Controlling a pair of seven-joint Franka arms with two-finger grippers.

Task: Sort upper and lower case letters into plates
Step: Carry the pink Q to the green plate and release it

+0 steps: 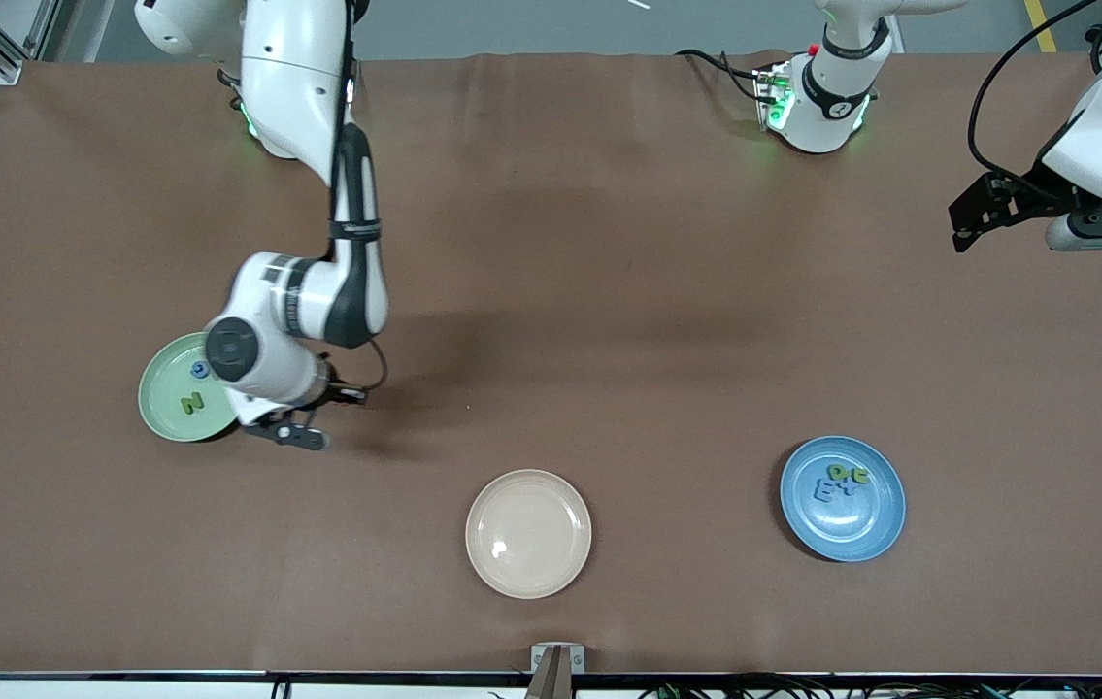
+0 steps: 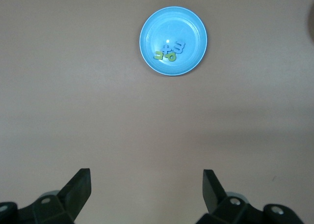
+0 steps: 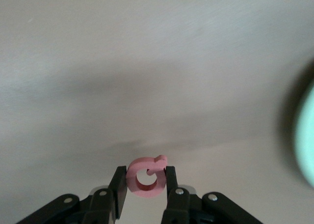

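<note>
Letters first: a pink letter, curled like a lower-case one (exact character hard to call), is sitting pinched between the right gripper fingers, held just above the table beside the pale green plate. That plate is lying toward the right arm's end and already carrying a green N plus a small blue letter; the arm's wrist is covering part of its rim, so anything more under there can't be told. The blue plate, toward the left arm's end and about as near the front camera as the cream plate, is holding a tight cluster of letters, green and blue mixed, approx four, touching each other. The cream plate, between the two coloured ones and slightly nearer the camera, is holding nothing.

Left gripper is waiting high over the table edge at its own end, fingers spread wide, gripping nothing, with the blue plate in its wrist view well apart from it.

Progress, as a judgement: most letters are looking sorted already, no loose ones are showing on the table, and the pink one is prob the last or nearly last. What's left: carrying it over the green plate's rim and releasing it inside.
</note>
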